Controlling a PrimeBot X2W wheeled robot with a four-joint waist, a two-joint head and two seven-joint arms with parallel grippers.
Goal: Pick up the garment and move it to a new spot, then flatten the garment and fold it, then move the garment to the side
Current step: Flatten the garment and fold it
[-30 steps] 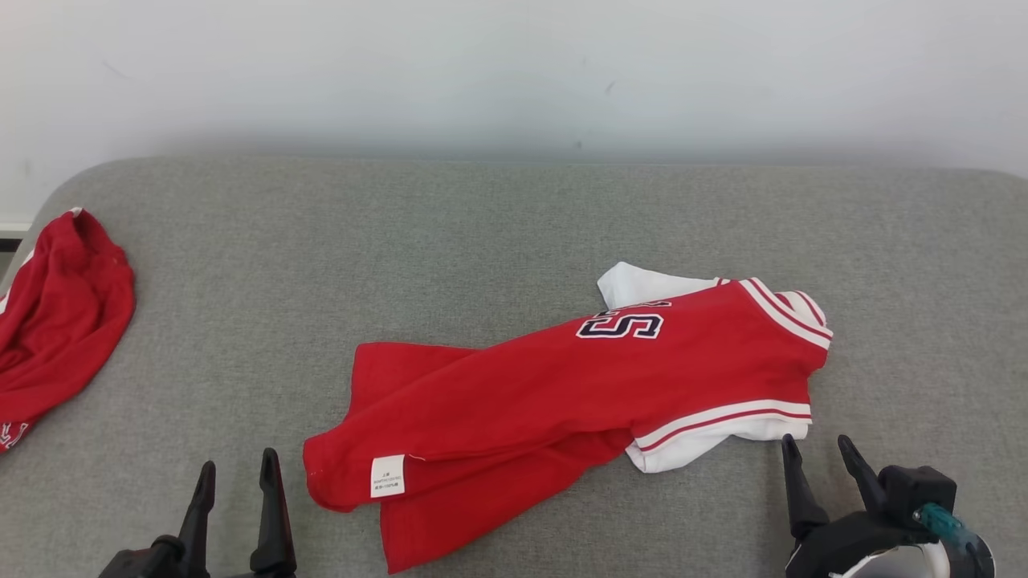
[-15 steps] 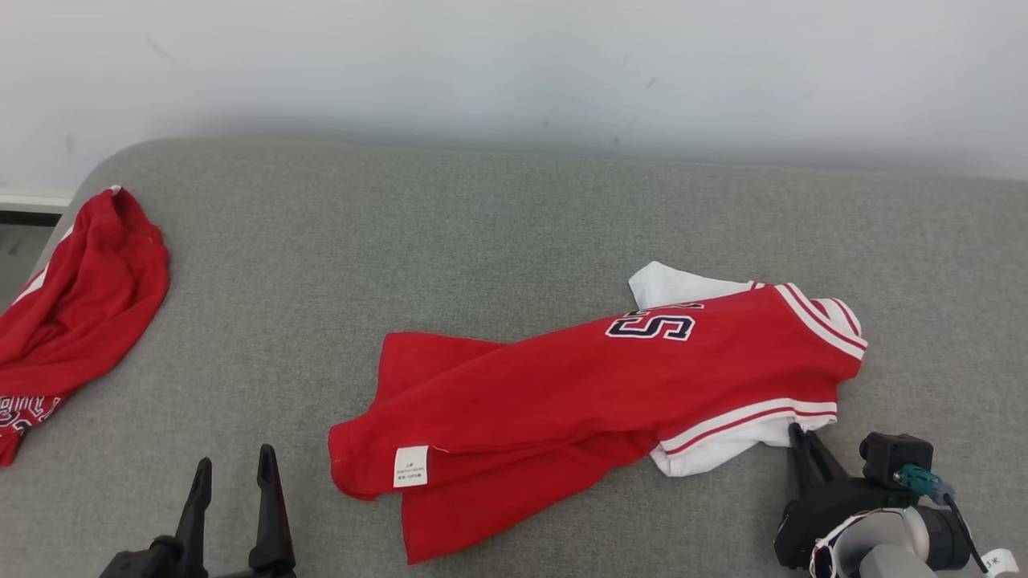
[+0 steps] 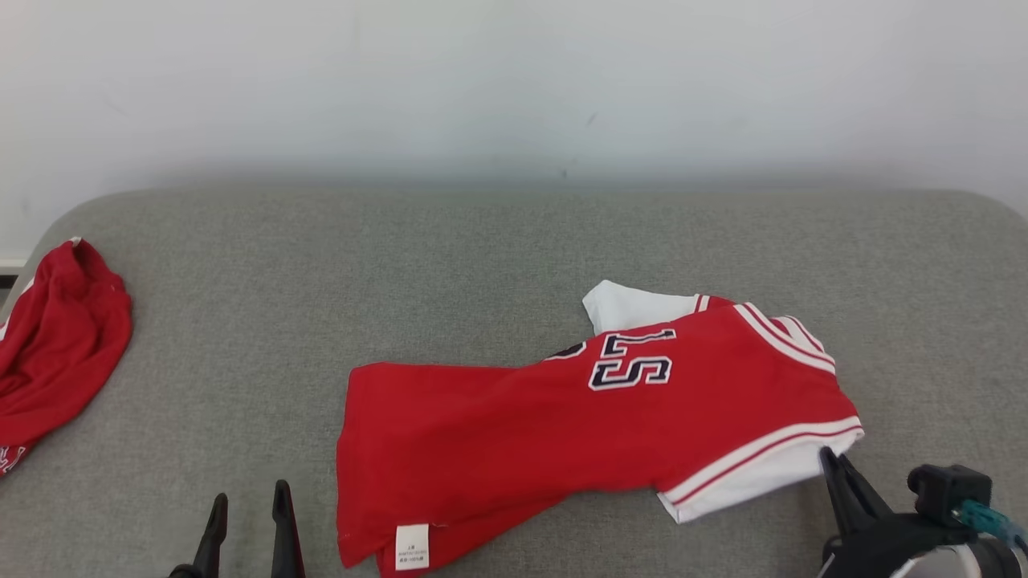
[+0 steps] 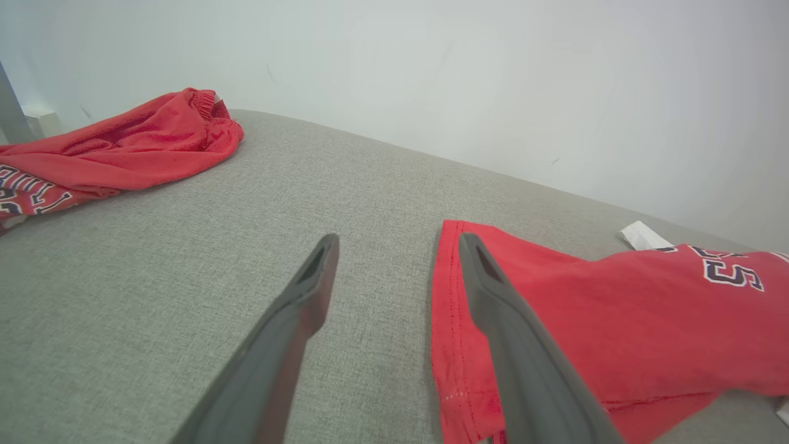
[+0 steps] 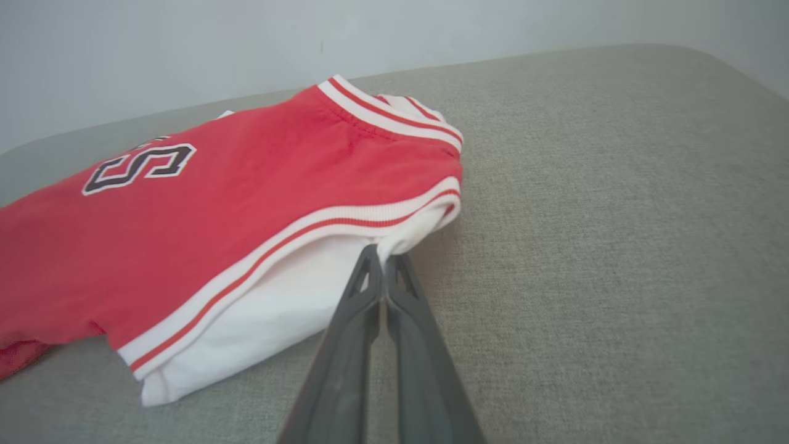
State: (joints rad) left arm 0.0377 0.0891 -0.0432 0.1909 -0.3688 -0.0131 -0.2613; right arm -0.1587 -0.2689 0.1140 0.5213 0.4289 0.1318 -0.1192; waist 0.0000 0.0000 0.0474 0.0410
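A red jersey (image 3: 554, 433) with white sleeves, white-red striped trim and a dark number lies stretched across the grey cushion (image 3: 450, 265). My right gripper (image 3: 830, 461) is at the jersey's right end, shut on the edge of its white sleeve (image 5: 296, 302), fingertips pressed together under the striped trim. In the right wrist view the jersey (image 5: 216, 203) spreads away to the left. My left gripper (image 3: 247, 504) stands open just left of the jersey's hem; in the left wrist view its right finger (image 4: 493, 290) overlaps the hem edge of the jersey (image 4: 616, 320), with nothing between the fingers.
A second red garment (image 3: 56, 345) is bunched at the cushion's far left edge and is also in the left wrist view (image 4: 123, 148). A pale wall (image 3: 514, 80) runs behind the cushion. Bare grey fabric stretches between the two garments and right of the jersey.
The right gripper went from open to shut on the white sleeve. The jersey now lies flatter and more spread out, its label at the near edge. The head camera shifted.
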